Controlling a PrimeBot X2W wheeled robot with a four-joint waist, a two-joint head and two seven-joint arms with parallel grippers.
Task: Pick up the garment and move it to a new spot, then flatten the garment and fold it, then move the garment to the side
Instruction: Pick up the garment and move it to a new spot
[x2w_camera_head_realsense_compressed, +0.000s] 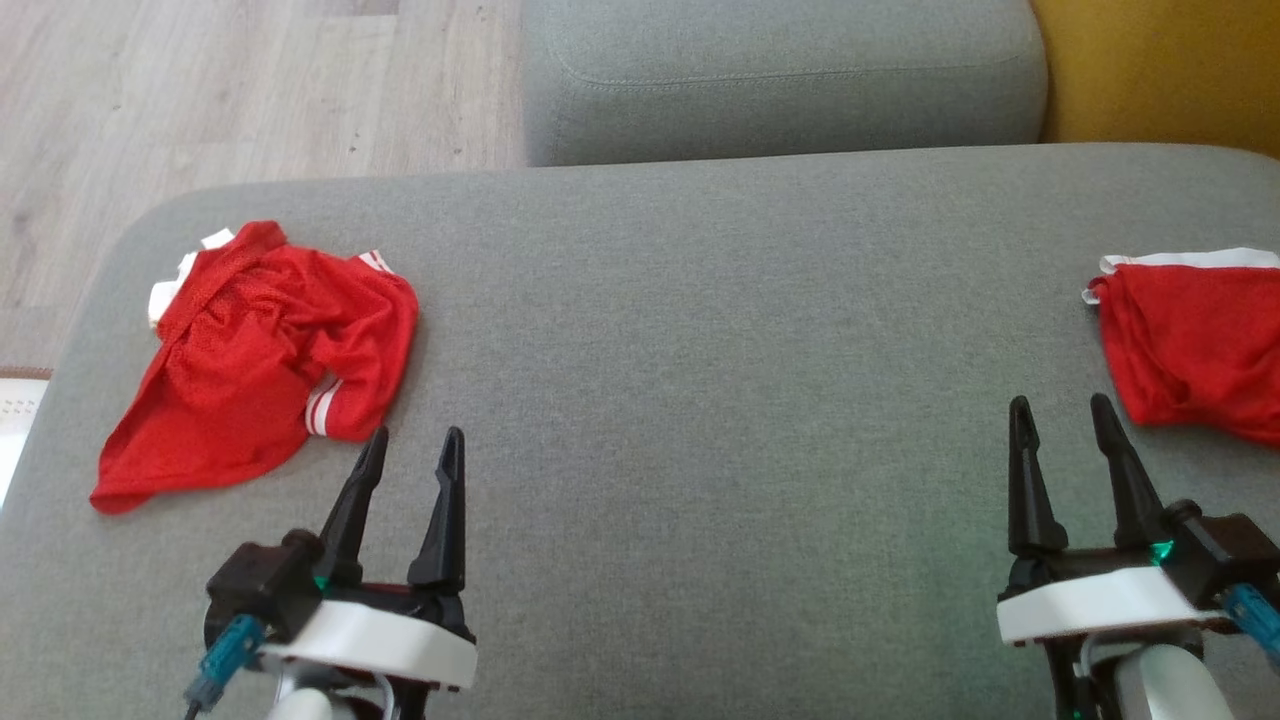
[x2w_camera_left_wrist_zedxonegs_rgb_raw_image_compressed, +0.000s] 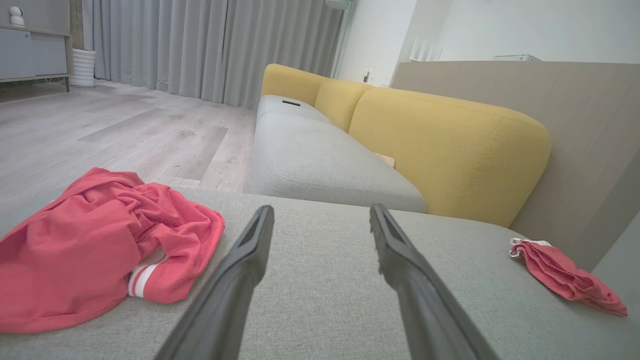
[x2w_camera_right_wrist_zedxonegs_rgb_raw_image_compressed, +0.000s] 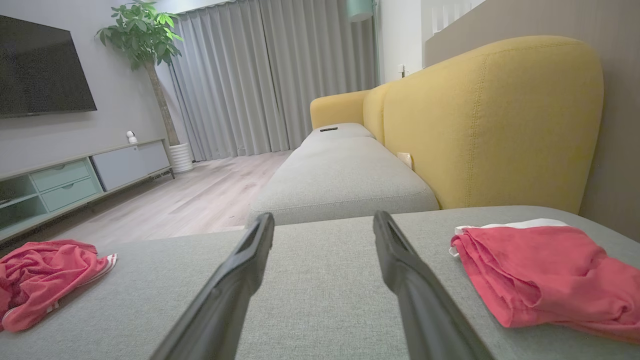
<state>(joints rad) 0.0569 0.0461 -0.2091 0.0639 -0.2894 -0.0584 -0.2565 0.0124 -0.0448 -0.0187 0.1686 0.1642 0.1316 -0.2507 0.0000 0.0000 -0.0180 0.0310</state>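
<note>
A crumpled red garment (x2w_camera_head_realsense_compressed: 255, 355) with white stripes lies in a heap at the left of the grey cushion (x2w_camera_head_realsense_compressed: 700, 330); it also appears in the left wrist view (x2w_camera_left_wrist_zedxonegs_rgb_raw_image_compressed: 95, 245) and far left in the right wrist view (x2w_camera_right_wrist_zedxonegs_rgb_raw_image_compressed: 42, 277). My left gripper (x2w_camera_head_realsense_compressed: 415, 445) stands open just right of its near edge, touching nothing. A second red garment (x2w_camera_head_realsense_compressed: 1195, 340) with a white band lies folded at the right edge (x2w_camera_right_wrist_zedxonegs_rgb_raw_image_compressed: 545, 272) (x2w_camera_left_wrist_zedxonegs_rgb_raw_image_compressed: 565, 277). My right gripper (x2w_camera_head_realsense_compressed: 1060, 410) is open just left of it, with nothing between its fingers.
A second grey seat cushion (x2w_camera_head_realsense_compressed: 780, 75) adjoins the far side, with yellow backrests (x2w_camera_right_wrist_zedxonegs_rgb_raw_image_compressed: 490, 125) to the right. Wood floor (x2w_camera_head_realsense_compressed: 200, 90) lies beyond the left edge. A TV unit (x2w_camera_right_wrist_zedxonegs_rgb_raw_image_compressed: 75, 175) and potted plant (x2w_camera_right_wrist_zedxonegs_rgb_raw_image_compressed: 145, 40) stand across the room.
</note>
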